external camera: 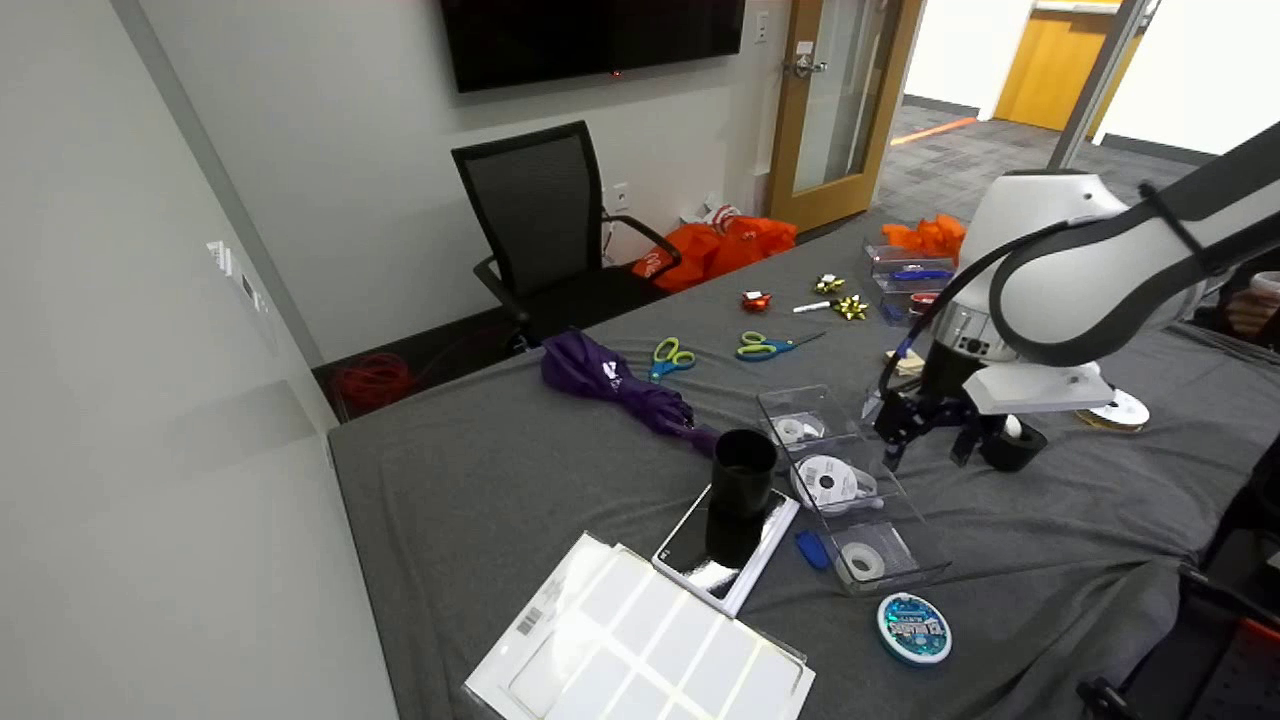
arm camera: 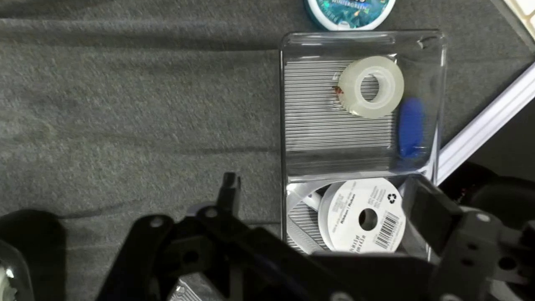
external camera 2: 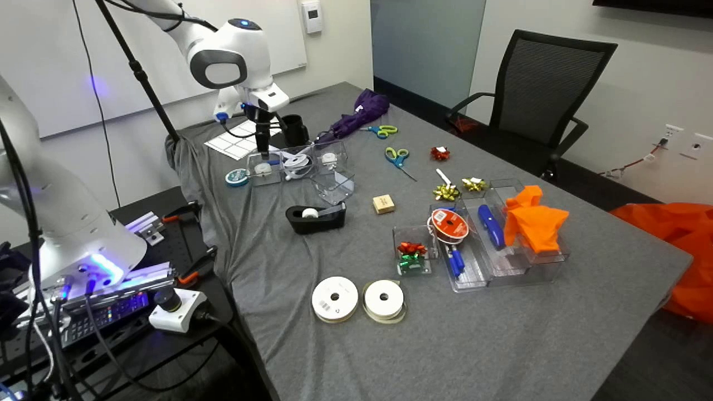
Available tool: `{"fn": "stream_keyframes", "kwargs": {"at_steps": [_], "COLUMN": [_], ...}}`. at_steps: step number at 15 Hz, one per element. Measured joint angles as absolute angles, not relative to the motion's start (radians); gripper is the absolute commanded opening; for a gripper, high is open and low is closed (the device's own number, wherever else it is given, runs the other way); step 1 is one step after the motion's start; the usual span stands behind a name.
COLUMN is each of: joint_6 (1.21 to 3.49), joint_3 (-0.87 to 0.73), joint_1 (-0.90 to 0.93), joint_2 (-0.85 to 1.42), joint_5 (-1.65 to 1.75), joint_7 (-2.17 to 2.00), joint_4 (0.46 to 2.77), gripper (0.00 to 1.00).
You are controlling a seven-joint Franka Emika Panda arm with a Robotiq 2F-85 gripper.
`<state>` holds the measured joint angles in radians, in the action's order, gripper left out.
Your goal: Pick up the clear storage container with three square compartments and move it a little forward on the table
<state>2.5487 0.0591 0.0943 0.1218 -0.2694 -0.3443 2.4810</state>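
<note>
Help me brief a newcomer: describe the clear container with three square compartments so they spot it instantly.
On the grey-clothed table, find the black cup near the purple umbrella. Beside that cup lies the clear storage container. Unlike the smaller clear box next to it, it has three square compartments in a row, the middle one holding a white ribbon spool.

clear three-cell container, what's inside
The container holds a tape roll at one end, a white roll at the other, a ribbon spool and something whitish between. What's beneath the spool is hidden.
</note>
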Motion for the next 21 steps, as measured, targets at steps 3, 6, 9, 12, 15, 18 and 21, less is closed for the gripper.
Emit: {"fn": "stream_keyframes", "kwargs": {"at_steps": [3,6,9,12,15,18,21], "joint_6": [2.549,2.551,2.551,2.547,2.532,2.525,2.526], "joint_3": [0.055,0.049,0.048,0.048,0.055,0.063,0.066], "joint_1": [0.094,0.094,0.094,0.094,0.095,0.099,0.103], "joint_2": [0.209,0.246,0.246,0.247,0.253,0.284,0.325], "joint_5": [-0.23,-0.213,-0.212,-0.212,-0.212,-0.2,-0.192], "joint_7": [-0.348,-0.348,-0.348,-0.346,-0.315,-0.289,-0.278], "joint_4": [2.435,2.419,2.417,2.417,2.425,2.43,2.428], "gripper": [1.0,1.0,1.0,1.0,1.0,1.0,1.0]}}
